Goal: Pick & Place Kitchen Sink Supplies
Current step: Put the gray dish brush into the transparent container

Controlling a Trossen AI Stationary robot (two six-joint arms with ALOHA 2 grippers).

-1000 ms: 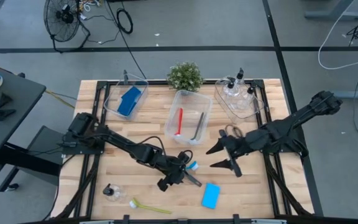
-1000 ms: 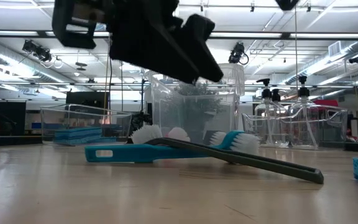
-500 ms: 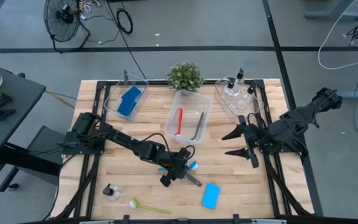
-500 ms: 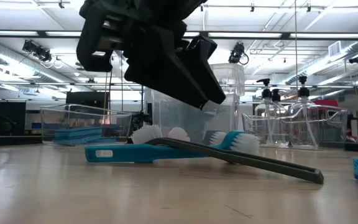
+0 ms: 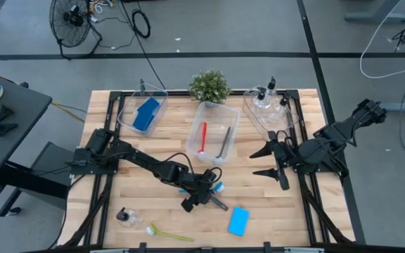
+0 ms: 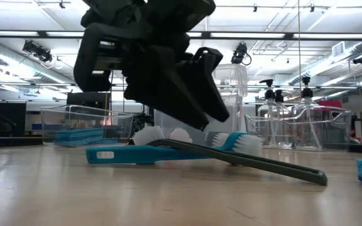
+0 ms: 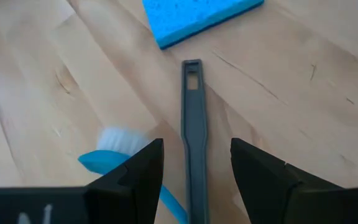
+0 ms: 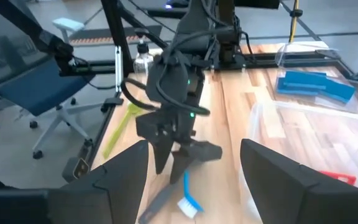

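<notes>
In the high view, starting at the left of the frame, the clear bin (image 5: pixel 141 112) at upper left already holds blue sponges (image 5: pixel 146 114). Below it, at lower left of the surface (image 5: pixel 118 190), a small pump bottle (image 5: pixel 125 217) lies loose, and just to its right a yellow-green brush (image 5: pixel 169 233) also waits outside any bin.

Toward the centre, the left pincer (image 5: pixel 204 195) hangs low over two crossed brushes, a blue brush (image 6: pixel 143 154) and a grey brush (image 7: pixel 193 137). Its fingers stand spread, one on each side of the grey handle in the left wrist view, not touching it, so that brush is not yet gripped. Both brushes lie flat on the surface, just below the middle bin (image 5: pixel 215 131), which already holds a red brush (image 5: pixel 203 137) and a dark brush (image 5: pixel 226 143).

Lower centre-right, one more blue sponge (image 5: pixel 238 220) lies on the surface, near the end of the grey handle.

At upper right, the bottle bin (image 5: pixel 269 111) carries several pump bottles (image 5: pixel 267 98). The right pincer (image 5: pixel 271 161) waits with its fingers wide apart and empty, at the right of the surface, just below that bin.

By my reckoning the task is somewhat past halfway: five items are left, namely two brushes under the left pincer, the yellow-green brush, one bottle and one sponge.
</notes>
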